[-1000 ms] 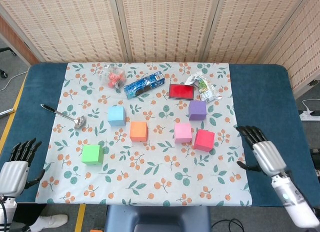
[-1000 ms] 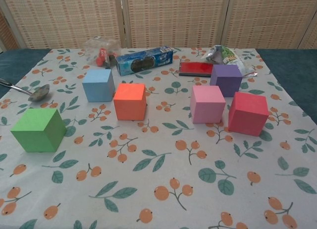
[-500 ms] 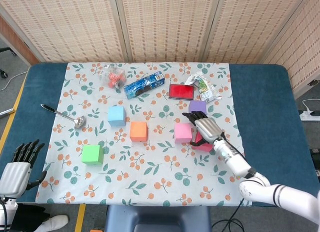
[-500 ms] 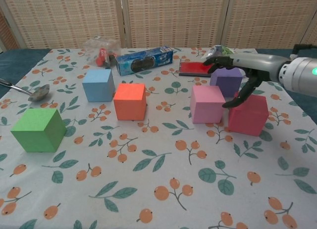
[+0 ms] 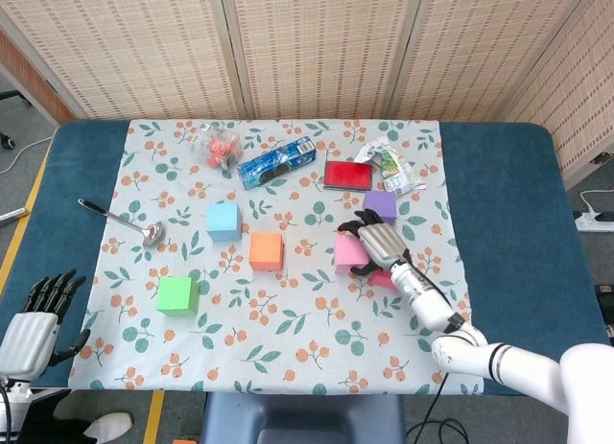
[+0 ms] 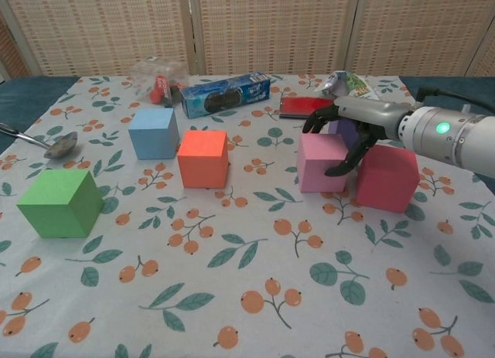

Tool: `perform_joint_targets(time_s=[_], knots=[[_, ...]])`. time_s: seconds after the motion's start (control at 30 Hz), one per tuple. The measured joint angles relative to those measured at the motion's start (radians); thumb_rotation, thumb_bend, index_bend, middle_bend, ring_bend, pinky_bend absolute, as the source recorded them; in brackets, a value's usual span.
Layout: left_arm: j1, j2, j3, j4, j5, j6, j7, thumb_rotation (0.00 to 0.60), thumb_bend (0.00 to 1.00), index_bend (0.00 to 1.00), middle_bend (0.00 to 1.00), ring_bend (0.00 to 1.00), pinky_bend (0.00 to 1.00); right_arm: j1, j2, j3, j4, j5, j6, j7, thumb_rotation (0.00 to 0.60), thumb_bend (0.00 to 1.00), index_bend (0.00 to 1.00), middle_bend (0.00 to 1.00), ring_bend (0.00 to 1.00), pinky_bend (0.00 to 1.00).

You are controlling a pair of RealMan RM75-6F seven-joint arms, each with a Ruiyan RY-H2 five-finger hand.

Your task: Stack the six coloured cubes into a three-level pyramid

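Right of centre in the frame, the right hand (image 6: 340, 138) curls its dark fingers (image 6: 317, 120) over the top and right side of the pink cube (image 6: 322, 162), thumb across its front face; whether it truly grips cannot be told. The purple cube (image 5: 381, 204) sits just behind the hand. Further left stand the orange cube (image 6: 203, 158), blue cube (image 6: 153, 132) and green cube (image 6: 60, 202). At lower left of the head view the left hand (image 5: 34, 324) hangs off the table, fingers apart, holding nothing.
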State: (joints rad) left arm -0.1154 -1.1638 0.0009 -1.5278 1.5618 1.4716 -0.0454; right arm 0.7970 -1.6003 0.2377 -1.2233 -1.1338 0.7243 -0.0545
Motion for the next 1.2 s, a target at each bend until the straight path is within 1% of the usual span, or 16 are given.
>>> perform_joint_targets(time_s=[0.1,0.13,0.33,0.5,0.6,0.83,1.03,1.2], knots=[[0.0,-0.001,0.002,0.004,0.004,0.0,-0.009,0.6,0.34,0.09,0.01,0.0,0.0,0.004,-0.009,0.0,0.007,0.002,0.011,-0.003,0.6,0.14,0.42,0.35,0.1,0.01],[0.0,-0.001,0.002,0.006,0.005,0.001,-0.011,0.6,0.34,0.09,0.01,0.0,0.0,0.004,-0.009,0.0,0.004,-0.002,0.016,-0.001,0.6,0.14,0.42,0.36,0.11,0.01],[0.003,0.001,0.0,0.011,0.006,0.01,-0.021,0.6,0.34,0.09,0.01,0.0,0.0,0.011,0.001,0.007,-0.055,-0.031,0.045,0.004,0.6,0.15,0.43,0.37,0.12,0.01],[0.004,0.001,0.003,0.014,0.013,0.013,-0.03,0.6,0.34,0.08,0.01,0.0,0.0,0.043,-0.016,0.021,-0.075,0.0,0.039,-0.038,0.6,0.15,0.42,0.37,0.12,0.01],[0.005,0.0,0.006,0.02,0.016,0.012,-0.037,0.6,0.34,0.08,0.01,0.0,0.0,0.069,-0.053,0.032,-0.061,0.045,0.032,-0.072,0.6,0.14,0.41,0.37,0.12,0.01],[0.012,0.002,0.009,0.038,0.011,0.015,-0.059,0.6,0.34,0.08,0.0,0.0,0.0,0.133,-0.157,0.058,0.022,0.147,0.022,-0.146,0.6,0.15,0.39,0.37,0.12,0.01],[0.017,-0.001,0.01,0.054,0.011,0.02,-0.074,0.6,0.34,0.08,0.0,0.0,0.0,0.173,-0.211,0.078,0.074,0.174,0.029,-0.168,0.6,0.14,0.37,0.37,0.12,0.01],[0.018,-0.005,0.01,0.062,0.011,0.021,-0.081,0.6,0.34,0.09,0.0,0.0,0.0,0.193,-0.233,0.091,0.103,0.19,0.034,-0.181,0.6,0.15,0.36,0.37,0.12,0.01]])
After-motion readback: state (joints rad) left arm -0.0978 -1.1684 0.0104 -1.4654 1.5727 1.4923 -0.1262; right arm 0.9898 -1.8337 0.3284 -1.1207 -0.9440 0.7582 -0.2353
